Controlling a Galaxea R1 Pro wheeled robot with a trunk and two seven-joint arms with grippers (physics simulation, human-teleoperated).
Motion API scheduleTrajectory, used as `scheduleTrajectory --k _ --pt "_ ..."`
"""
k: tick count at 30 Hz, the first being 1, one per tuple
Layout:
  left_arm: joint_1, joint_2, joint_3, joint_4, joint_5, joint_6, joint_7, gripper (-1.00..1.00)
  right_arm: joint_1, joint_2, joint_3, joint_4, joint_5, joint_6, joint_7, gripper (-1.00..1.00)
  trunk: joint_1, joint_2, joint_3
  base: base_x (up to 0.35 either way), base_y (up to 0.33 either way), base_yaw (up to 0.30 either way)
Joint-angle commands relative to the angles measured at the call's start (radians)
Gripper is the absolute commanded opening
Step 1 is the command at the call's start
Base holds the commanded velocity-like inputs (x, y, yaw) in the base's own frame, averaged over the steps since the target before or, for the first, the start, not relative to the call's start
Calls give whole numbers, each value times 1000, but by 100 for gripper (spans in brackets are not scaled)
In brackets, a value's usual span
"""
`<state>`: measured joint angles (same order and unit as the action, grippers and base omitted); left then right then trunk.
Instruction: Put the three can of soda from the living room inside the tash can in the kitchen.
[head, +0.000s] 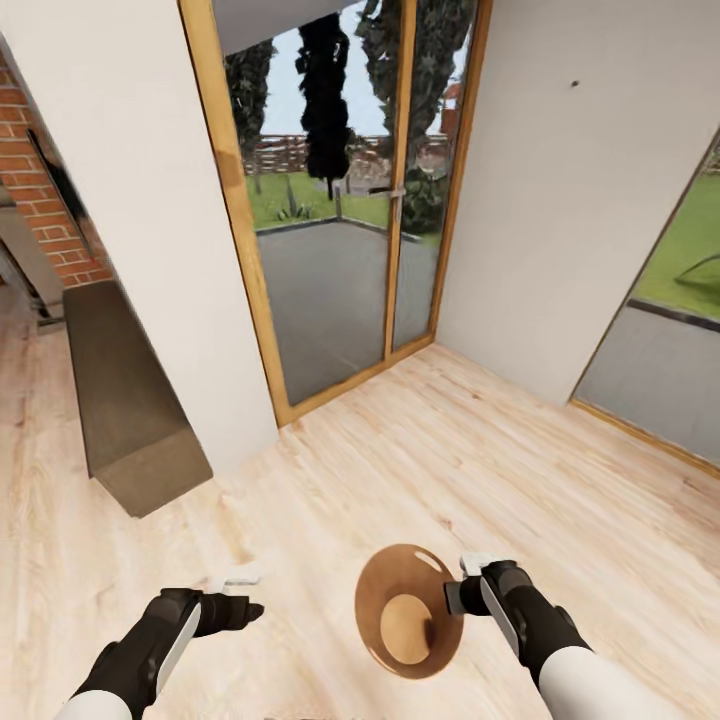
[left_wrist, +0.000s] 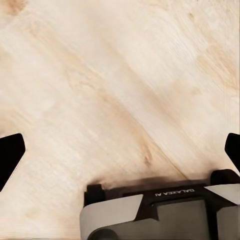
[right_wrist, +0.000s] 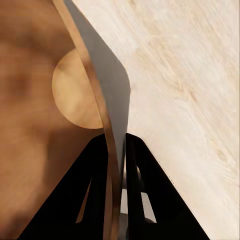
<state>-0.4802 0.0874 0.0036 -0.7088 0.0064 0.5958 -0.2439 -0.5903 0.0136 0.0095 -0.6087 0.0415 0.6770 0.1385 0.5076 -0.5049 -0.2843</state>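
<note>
Copper-brown tash can (head: 385, 590), pale wood-grain floor (head: 520, 470)

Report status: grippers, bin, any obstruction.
Right gripper shut on the bin rim, bin carried over the wood floor. Left gripper open, empty. Glass doors ahead, path clear.

flat, even simulator daylight fills the head view; the brightest part is the garden behind the glass doors (head: 340, 200), and the white walls (head: 560, 180) read soft and unshaded. the wooden floor (head: 480, 470) is pale, almost washed out, with no hard shadows. straight lines lean outward toward the edges, a wide-angle stretch. the inside of the trash can (head: 408, 610) shades darker on one side. in the left wrist view the floor grain is smeared and soft, with a faint dark shadow just by the gripper body.
</note>
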Motion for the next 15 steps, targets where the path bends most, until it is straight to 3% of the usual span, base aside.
scheduleTrajectory --k 1,15 --pt "0 0 0 0 0 -1 -1 100 0 0 -1 0 -15 1 4 -100 0 0 0 -21 346 288" --pt "0 0 0 0 1 -5 -3 100 0 1 0 1 -15 1 4 -100 0 0 0 -5 349 288"
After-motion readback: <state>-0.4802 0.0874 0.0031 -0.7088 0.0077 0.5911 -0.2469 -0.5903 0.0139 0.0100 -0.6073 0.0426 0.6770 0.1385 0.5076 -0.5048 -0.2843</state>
